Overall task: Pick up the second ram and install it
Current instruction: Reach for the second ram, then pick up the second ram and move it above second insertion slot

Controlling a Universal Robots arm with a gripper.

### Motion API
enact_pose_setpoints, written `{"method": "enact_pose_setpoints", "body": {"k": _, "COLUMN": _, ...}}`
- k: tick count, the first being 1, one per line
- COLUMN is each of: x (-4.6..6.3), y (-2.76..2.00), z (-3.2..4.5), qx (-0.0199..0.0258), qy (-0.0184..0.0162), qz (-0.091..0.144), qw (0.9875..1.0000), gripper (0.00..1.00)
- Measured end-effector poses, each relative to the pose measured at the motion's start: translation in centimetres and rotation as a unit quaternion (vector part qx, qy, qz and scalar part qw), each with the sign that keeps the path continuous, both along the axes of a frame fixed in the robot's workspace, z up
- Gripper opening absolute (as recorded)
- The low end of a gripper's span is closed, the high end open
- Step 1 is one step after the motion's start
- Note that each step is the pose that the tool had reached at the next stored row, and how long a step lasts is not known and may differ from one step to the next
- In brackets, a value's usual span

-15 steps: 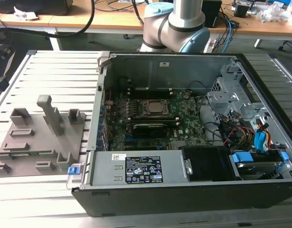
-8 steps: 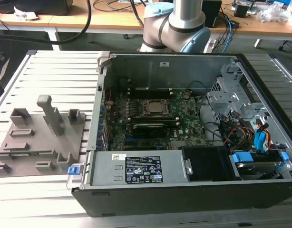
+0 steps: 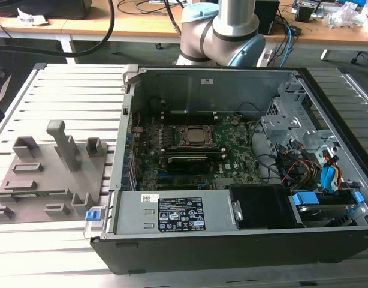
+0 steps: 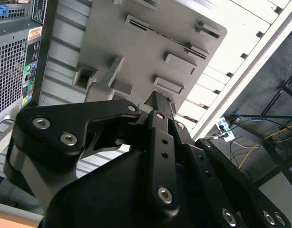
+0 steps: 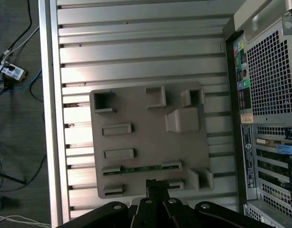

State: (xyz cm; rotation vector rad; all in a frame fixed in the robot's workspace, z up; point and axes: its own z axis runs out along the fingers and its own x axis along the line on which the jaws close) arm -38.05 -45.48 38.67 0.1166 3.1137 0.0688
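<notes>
The second ram (image 5: 141, 168) is a thin green stick that stands on edge in a slot of the grey fixture plate (image 5: 136, 114). In the second wrist view the second ram (image 4: 169, 40) shows as a dark thin line across the same fixture plate (image 4: 136, 52). My gripper (image 5: 154, 184) hangs above the plate, apart from it. Its black fingers (image 4: 158, 102) are shut together with nothing between them. Their tips point at the plate's edge close to the stick.
The open computer case (image 3: 172, 90) lies beside the fixture plate (image 3: 28, 180) on a slatted grey table (image 3: 70, 90). Inside it are the motherboard, the CPU socket (image 3: 193, 137), a black oblong card (image 3: 190, 162) and cables (image 3: 304, 168). The table's edge and floor cables (image 5: 8, 71) lie beyond the plate.
</notes>
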Motion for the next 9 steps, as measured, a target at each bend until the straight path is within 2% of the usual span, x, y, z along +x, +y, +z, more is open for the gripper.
{"method": "enact_pose_setpoints", "body": {"k": 4, "x": 0.0, "y": -0.06, "z": 0.0, "qx": 0.0, "qy": 0.0, "qz": 0.002, "qw": 1.0, "gripper": 0.11}}
{"method": "enact_pose_setpoints", "body": {"k": 6, "x": 0.0, "y": -0.06, "z": 0.0, "qx": 0.0, "qy": 0.0, "qz": 0.018, "qw": 0.9998, "gripper": 0.11}}
{"method": "enact_pose_setpoints", "body": {"k": 8, "x": 0.0, "y": -0.06, "z": -0.01, "qx": 0.0, "qy": 0.0, "qz": 0.054, "qw": 0.9985, "gripper": 0.11}}
{"method": "enact_pose_setpoints", "body": {"k": 9, "x": 0.0, "y": -0.06, "z": 0.0, "qx": 0.0, "qy": 0.0, "qz": 0.076, "qw": 0.9971, "gripper": 0.11}}
